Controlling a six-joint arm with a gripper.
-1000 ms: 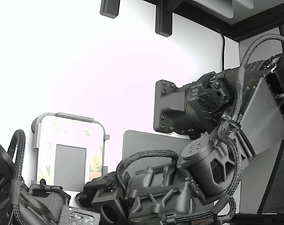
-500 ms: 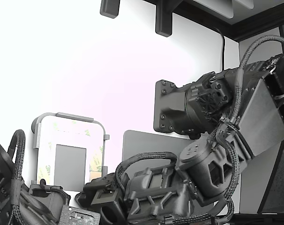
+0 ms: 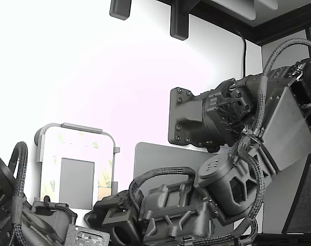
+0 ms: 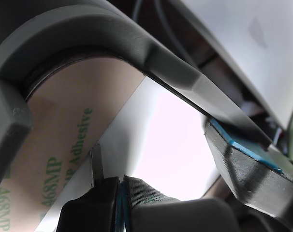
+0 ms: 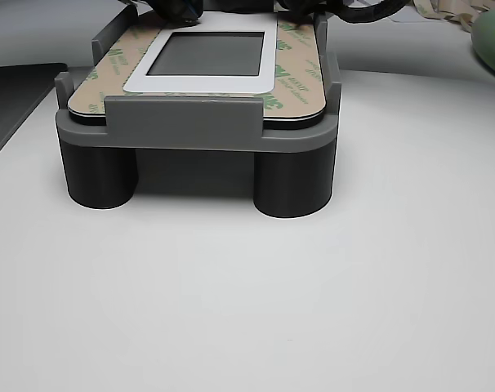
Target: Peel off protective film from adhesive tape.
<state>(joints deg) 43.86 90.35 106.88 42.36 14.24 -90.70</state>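
While the gripper sits with blue-padded fingertips pressed shut, apparently on a corner of the protective film lying on the adhesive tape inside the grey fixture, we judge a thin purchase could slip or tear.

Bright, washed-out white glare fills the exterior and wrist views; the wrist close-up is softly blurred.

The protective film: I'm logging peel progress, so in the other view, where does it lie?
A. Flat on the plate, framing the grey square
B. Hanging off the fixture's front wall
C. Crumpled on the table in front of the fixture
A: the protective film lies flat on the plate, framing the grey square.
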